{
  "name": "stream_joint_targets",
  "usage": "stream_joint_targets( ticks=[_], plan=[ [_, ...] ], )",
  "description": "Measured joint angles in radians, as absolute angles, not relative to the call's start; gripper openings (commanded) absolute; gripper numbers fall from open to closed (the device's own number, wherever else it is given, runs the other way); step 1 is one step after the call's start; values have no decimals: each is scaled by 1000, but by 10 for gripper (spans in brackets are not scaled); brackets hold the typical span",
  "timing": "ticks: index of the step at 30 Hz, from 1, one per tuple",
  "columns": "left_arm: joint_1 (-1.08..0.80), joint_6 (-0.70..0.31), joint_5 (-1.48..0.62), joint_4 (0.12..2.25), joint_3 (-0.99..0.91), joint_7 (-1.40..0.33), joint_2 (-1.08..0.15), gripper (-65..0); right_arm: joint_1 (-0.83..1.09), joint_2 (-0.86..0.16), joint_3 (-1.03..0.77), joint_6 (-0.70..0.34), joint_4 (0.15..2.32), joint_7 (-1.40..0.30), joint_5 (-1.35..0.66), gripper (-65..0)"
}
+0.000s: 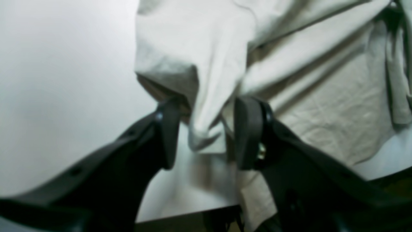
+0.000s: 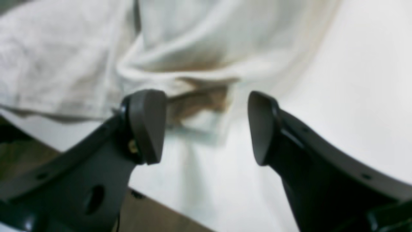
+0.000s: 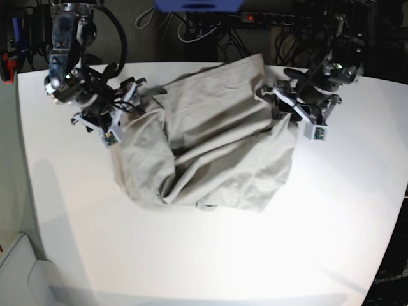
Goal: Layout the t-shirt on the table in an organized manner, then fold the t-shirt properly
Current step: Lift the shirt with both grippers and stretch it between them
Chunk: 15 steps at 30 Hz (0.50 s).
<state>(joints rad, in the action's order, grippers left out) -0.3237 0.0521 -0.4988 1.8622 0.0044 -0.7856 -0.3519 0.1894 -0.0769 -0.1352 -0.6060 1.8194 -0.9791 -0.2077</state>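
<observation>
Closest to the base camera, the white table (image 3: 191, 268) lies bare along its near side. Beyond that stretch, the t-shirt (image 3: 210, 146) sits in a rumpled heap toward the far half of the tabletop, creased and partly doubled over itself, one part reaching up to the far edge.

At either end of the heap an arm meets the cloth. In the left wrist view, the left gripper (image 1: 202, 132) has its jaws parted, and a hanging fold of the shirt (image 1: 212, 96) falls down between them; the fold seems to brush the inner face of one finger (image 1: 248, 129), though neither jaw presses on it. Part of the fabric trails over the table edge (image 1: 190, 212) below.

In the right wrist view, the right gripper (image 2: 206, 125) stands wide apart with nothing between its fingers; a bunched edge of the shirt (image 2: 193, 93) lies just past the fingertips, on the table (image 2: 354, 96).

Farther back, cables and a power strip (image 3: 274, 18) run behind the table.
</observation>
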Motion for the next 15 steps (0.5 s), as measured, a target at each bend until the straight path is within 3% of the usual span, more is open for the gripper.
stream_joint_targets(
  ticks=[15],
  plan=[
    [-324,52,-499,1860,5,-786,-349,-384,137,-75,-37,-606,1801,-983,-208,-241]
  ],
)
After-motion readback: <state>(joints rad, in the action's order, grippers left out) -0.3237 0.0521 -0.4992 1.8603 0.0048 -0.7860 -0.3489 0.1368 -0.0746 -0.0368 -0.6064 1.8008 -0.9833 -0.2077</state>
